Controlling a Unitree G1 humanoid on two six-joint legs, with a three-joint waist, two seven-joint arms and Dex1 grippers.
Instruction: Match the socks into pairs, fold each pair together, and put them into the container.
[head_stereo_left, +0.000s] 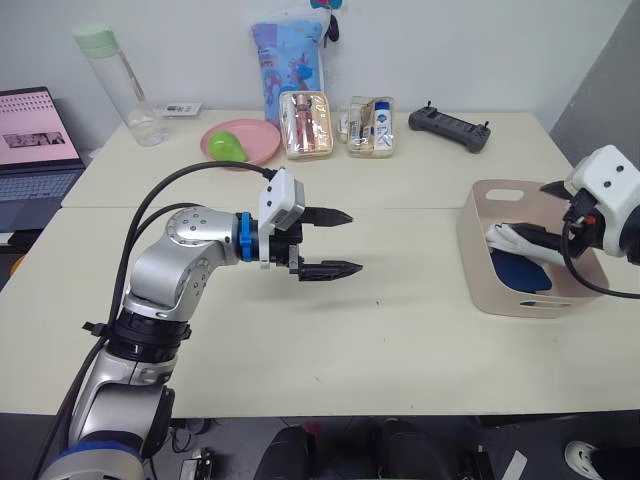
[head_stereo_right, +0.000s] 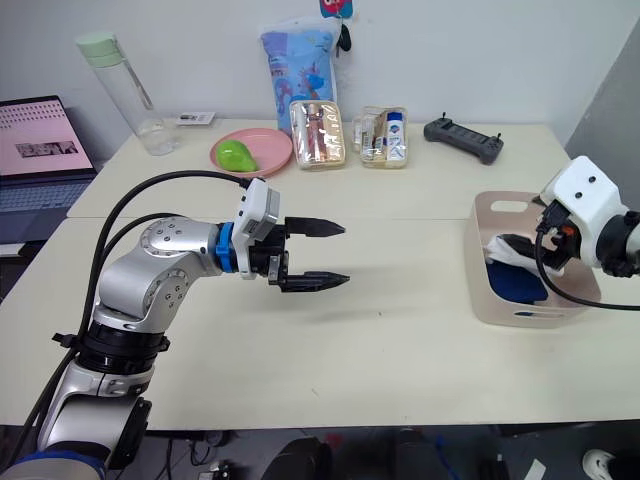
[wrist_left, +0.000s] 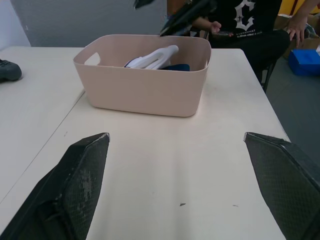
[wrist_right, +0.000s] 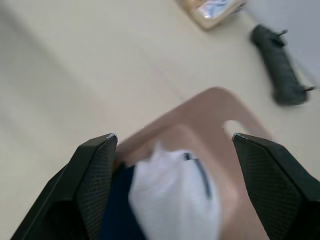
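Cream laminate covered the table (head_stereo_left: 400, 330), made of two tops butted along a seam, with a pale wall behind it. Taking the pink tub-shaped container (head_stereo_left: 478, 262) as the landmark, a laptop (head_stereo_left: 35, 150) sat farthest to its left at the table's edge, then a clear bottle with a green cap (head_stereo_left: 118, 85), then a round pink bowl (head_stereo_left: 241, 143) holding something green. Behind that bowl stood a blue printed pouch (head_stereo_left: 288, 55); two clear cases of small items (head_stereo_left: 340, 125) lay beside it, and a black controller (head_stereo_left: 449, 129) lay nearest the container, behind it. The left claw (head_stereo_left: 335, 243) hung over bare table well left of the container, its fingers spread apart and holding nothing. Nothing lay between it and the container. Inside the container lay the socks: a white sock (wrist_left: 155, 56) on top of blue ones (head_stereo_right: 515, 280). The right claw (wrist_right: 172, 145) hovered directly above the container, fingers wide apart, empty. In the left wrist view, a seated person in black (wrist_left: 250, 20) showed beyond the table.
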